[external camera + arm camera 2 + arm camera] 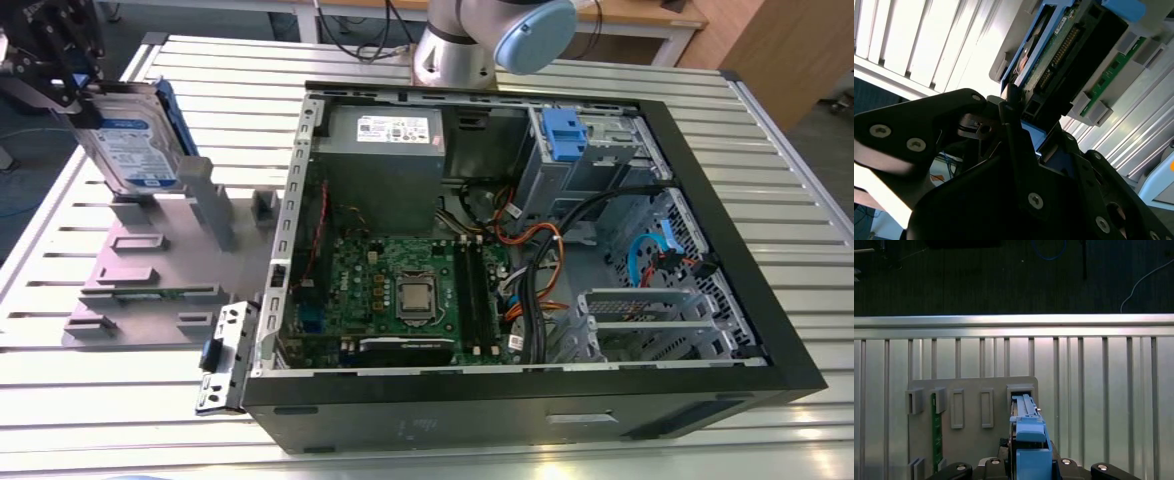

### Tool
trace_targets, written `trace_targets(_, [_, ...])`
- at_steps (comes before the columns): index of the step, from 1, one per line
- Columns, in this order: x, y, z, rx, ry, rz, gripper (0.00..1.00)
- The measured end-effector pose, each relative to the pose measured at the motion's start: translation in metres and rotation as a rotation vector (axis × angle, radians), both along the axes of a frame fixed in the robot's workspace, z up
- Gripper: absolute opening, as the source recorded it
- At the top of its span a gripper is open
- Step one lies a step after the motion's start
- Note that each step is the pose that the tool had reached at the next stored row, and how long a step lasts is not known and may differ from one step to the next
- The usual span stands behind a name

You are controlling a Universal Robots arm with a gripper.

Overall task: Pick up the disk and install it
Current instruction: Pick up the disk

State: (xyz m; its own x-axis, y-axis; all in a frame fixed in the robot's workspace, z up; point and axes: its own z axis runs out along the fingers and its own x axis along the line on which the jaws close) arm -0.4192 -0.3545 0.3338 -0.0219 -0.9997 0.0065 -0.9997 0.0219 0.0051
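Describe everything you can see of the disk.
The disk is a flat silver metal drive with a blue-and-white label and blue plastic rails along its edges. It stands on edge, slightly tilted, over the grey holder at the exterior view's left, outside the computer case. The gripper is shut on it.

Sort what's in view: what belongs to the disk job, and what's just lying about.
Job in hand:
- the disk, blue rails, held tilted
- the gripper clamped on it
- the open computer case

Lying about:
- the grey holder plate below the disk
- the green circuit board standing in that plate
- the metal bracket beside the case
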Motion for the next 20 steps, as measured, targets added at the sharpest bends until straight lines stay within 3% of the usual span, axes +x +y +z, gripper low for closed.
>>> trace_targets(20, [0.0000, 0.0000, 0.0049, 0.0000, 0.0001, 0.000, 0.37])
